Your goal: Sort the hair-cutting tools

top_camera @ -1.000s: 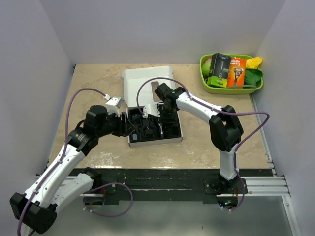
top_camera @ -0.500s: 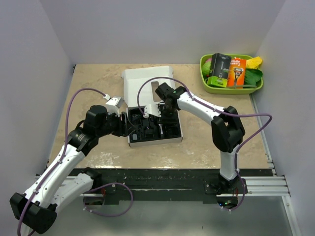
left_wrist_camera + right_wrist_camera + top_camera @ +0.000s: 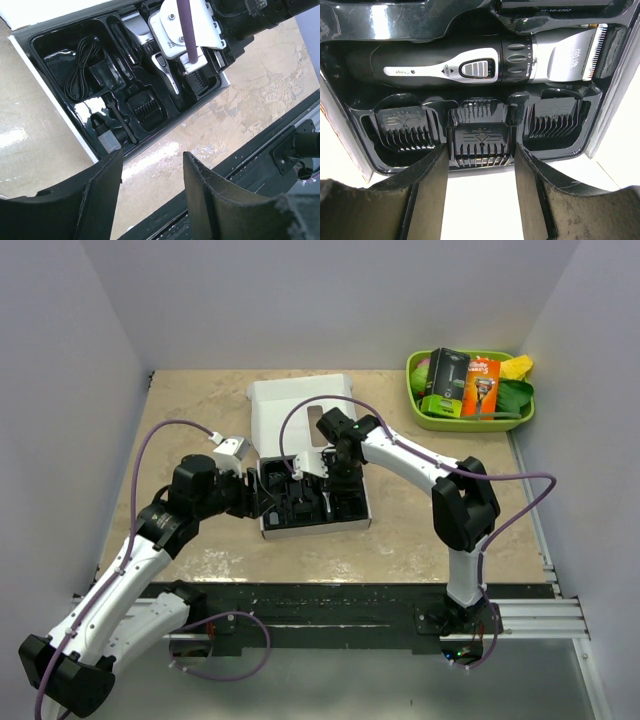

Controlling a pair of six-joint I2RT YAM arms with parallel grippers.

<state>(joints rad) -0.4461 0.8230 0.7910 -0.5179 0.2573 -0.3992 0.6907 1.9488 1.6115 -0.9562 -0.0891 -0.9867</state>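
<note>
Barely anything has been moved over the last second, tbh. The right arm (image 3: 400, 455) has had its wrist nudged a touch upward over the white box (image 3: 270, 415), and the left arm (image 3: 150, 530) has been left pretty much as it was.

The hair clipper (image 3: 485, 67) is seen lying on its side in the black moulded insert (image 3: 300, 505), with the silver blade end pointed right in the right wrist view. Three comb attachments are slotted in a row just below it: left comb (image 3: 405, 131), middle comb (image 3: 480, 145) and right comb (image 3: 552, 125).

The right jaws are held apart with a finger on either side of the middle comb. Whether the fingers (image 3: 427, 190) are actually pressed on it can't be told.

From the left wrist view, the cord (image 3: 82, 65) is seen coiled in the far-left pocket of the insert. One more comb (image 3: 146, 107) is parked near the middle. The left jaws are spread wide with nothing between them, hung over the edge of the box and the counter (image 3: 200, 410).

Well apart at the far right corner, the green tray (image 3: 425, 418) is loaded with the orange razor pack (image 3: 480, 385) and the black razor pack (image 3: 445, 380).
</note>
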